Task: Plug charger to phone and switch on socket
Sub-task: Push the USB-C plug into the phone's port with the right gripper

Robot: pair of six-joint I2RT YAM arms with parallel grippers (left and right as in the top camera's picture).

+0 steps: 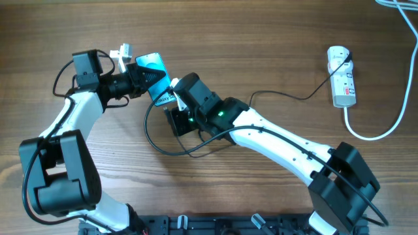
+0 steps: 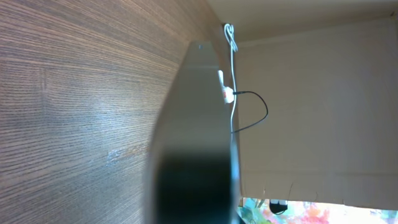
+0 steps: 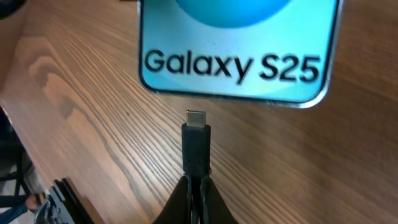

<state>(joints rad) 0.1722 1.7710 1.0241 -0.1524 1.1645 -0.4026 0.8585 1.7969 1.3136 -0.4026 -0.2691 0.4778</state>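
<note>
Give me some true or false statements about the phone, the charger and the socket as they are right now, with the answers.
1. The right hand pinches the charger just behind its connector tip. True.
2. The charger is already plugged into the phone. False: the tip stops just short of the phone's edge, and a gap shows between them.
3. The phone's screen reads Galaxy S25. True.
4. Nothing is holding the phone. False: the left hand grips it.
5. The socket sits right beside the phone. False: it lies far to the right in the overhead view, well apart from the phone.
</note>
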